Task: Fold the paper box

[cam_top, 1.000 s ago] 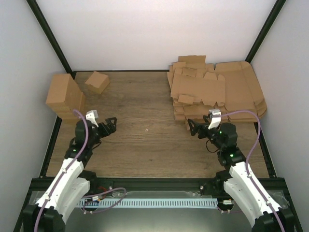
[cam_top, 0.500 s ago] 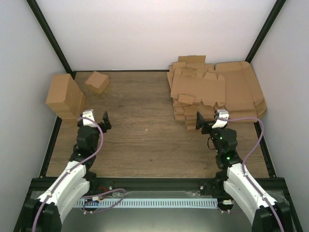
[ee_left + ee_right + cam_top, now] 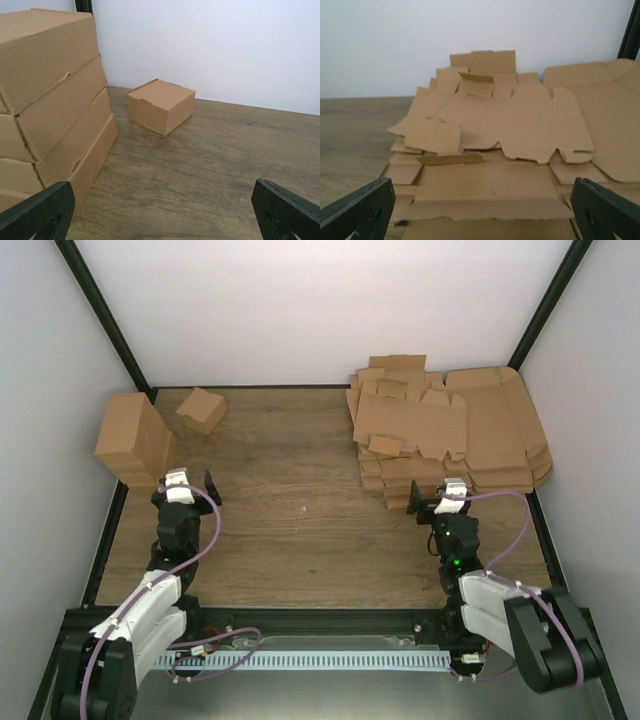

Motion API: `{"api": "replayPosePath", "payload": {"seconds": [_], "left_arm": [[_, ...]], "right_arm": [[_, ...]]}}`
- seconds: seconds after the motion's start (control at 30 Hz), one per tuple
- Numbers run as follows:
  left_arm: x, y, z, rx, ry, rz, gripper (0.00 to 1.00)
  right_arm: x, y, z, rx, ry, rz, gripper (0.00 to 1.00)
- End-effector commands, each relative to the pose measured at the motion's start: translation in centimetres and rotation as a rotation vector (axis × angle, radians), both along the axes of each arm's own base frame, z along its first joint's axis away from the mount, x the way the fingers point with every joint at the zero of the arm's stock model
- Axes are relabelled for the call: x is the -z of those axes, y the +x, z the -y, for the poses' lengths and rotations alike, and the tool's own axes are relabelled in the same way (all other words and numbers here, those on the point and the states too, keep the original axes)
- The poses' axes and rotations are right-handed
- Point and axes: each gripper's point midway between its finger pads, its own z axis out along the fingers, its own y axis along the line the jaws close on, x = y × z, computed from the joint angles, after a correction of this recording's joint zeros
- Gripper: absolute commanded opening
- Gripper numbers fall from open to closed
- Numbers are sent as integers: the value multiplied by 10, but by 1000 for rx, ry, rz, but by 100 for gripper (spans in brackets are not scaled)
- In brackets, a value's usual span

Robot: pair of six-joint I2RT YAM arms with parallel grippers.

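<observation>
At the far left a stack of closed cartons stands with a small cube-like box just beside it. The left gripper sits near them, well above the wooden table, its jaws spread wide and holding nothing. At the right, the right gripper (likewise gaping wide and empty) faces the near edge of a pile of flat cardboard, on top of which lies the paper box, an unfolded die-cut sheet, with a wider sheet with rounded corners to its right.
</observation>
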Motion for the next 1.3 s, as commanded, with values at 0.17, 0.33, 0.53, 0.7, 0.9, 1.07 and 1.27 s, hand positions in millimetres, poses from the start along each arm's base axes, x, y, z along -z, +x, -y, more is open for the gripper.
{"api": "replayPosePath", "payload": {"seconds": [0.17, 0.33, 0.53, 0.7, 0.9, 1.07, 1.27], "left_arm": [[7, 11, -6, -26, 88, 59, 100], [15, 25, -14, -36, 100, 48, 100], [10, 48, -6, 47, 107, 66, 100], [22, 74, 0, 85, 135, -3, 100], [38, 85, -7, 82, 93, -30, 100], [38, 86, -7, 84, 89, -28, 100], [38, 86, -7, 85, 89, -27, 100]], "right_arm": [[-22, 44, 1, -6, -132, 110, 99], [-1, 57, 30, 20, -26, 75, 98], [12, 78, 26, -9, -41, -22, 100], [12, 79, 22, -35, -49, -27, 100], [13, 81, 20, -47, -51, -30, 100], [12, 81, 20, -47, -51, -29, 100], [13, 81, 19, -48, -51, -33, 100]]}}
